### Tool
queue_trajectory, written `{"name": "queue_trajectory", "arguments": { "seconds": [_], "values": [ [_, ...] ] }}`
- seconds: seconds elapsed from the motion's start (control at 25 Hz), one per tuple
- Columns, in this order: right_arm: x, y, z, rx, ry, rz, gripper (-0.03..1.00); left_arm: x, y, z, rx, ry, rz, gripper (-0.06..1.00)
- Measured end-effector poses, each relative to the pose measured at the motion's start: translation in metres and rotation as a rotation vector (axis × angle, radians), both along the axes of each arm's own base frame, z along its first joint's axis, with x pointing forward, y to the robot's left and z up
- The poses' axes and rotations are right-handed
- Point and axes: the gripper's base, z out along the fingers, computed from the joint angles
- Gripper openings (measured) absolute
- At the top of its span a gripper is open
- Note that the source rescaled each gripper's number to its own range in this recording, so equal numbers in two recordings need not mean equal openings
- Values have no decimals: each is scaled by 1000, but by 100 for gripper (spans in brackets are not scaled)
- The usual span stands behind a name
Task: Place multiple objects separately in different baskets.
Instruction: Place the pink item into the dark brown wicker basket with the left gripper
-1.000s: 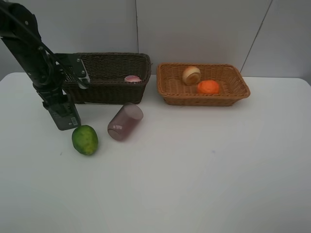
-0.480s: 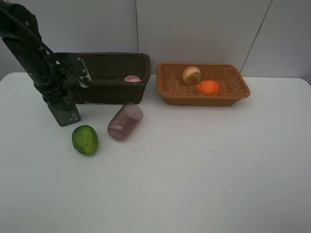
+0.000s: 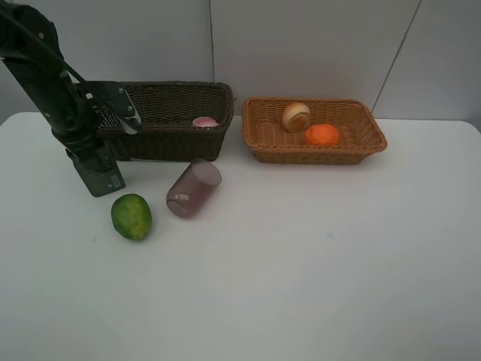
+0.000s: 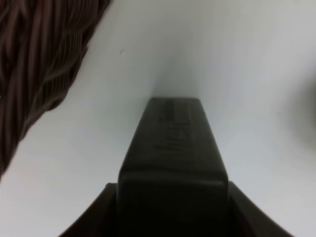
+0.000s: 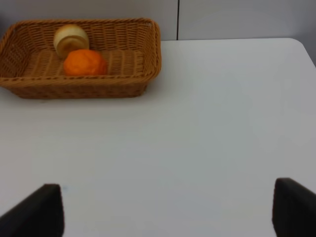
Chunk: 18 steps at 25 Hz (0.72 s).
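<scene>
A round green fruit [image 3: 131, 216] and a toppled translucent purple cup [image 3: 194, 189] are lying before the dark brown wicker basket [image 3: 173, 141]; an orange [image 3: 322, 134] and a yellowish fruit [image 3: 296, 116] are sitting in the tan wicker basket [image 3: 316, 153].

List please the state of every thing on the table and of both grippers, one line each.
left gripper: shut, holding the dark box
right gripper: open, holding nothing
purple cup: lying on its side on the table
green fruit: loose on the table
orange: inside the light basket
red-yellow fruit: inside the light basket
pink bottle: inside the dark basket, mostly hidden
</scene>
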Motion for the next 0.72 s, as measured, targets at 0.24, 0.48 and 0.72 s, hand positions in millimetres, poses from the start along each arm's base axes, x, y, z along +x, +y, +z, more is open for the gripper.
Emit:
{"name": "queue_trajectory", "arguments": {
  "seconds": [0.24, 0.48, 0.72],
  "values": [
    [0, 0, 0, 0, 0, 0, 87, 6, -3, 51, -121, 0, 360, 1],
    [0, 0, 0, 0, 0, 0, 87, 17, -4, 101, -241, -16, 780, 1],
    [0, 0, 0, 0, 0, 0, 87, 31, -4, 143, -337, -134, 917, 1]
  ]
}}
